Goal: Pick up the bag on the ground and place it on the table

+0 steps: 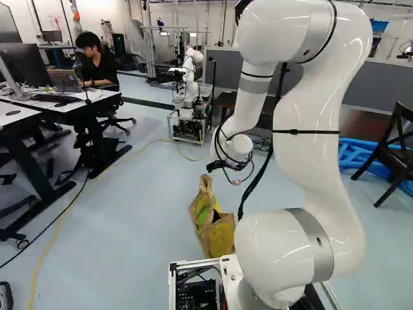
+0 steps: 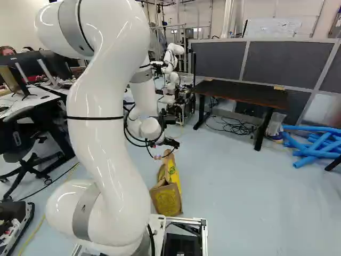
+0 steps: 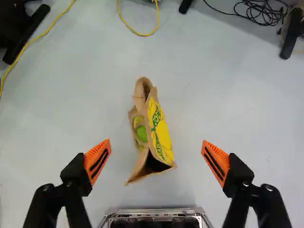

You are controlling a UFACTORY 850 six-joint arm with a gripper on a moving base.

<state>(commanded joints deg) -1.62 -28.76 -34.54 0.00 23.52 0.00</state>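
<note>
Watching the right base view left to right: there's a desk (image 2: 40,97), then my arm (image 2: 101,122), then the brown and yellow bag (image 2: 166,198), upright on the floor (image 2: 240,186). My end effector (image 2: 171,143) hangs above it, fingers wide apart, nothing gripped. Another robot (image 2: 171,61) stands beyond, then the dark counter (image 2: 240,93), then blue tubes (image 2: 314,145).

Glossy white robot arm (image 1: 310,148), smooth rounded segments, silver-grey bands (image 1: 316,239) around the joints, thin black strap (image 1: 305,132), black cables (image 1: 254,184) outside the casing, black jaws, orange pads (image 3: 97,161) with dark slots, round screw heads (image 3: 269,188) on black linkages (image 3: 273,211).
</note>
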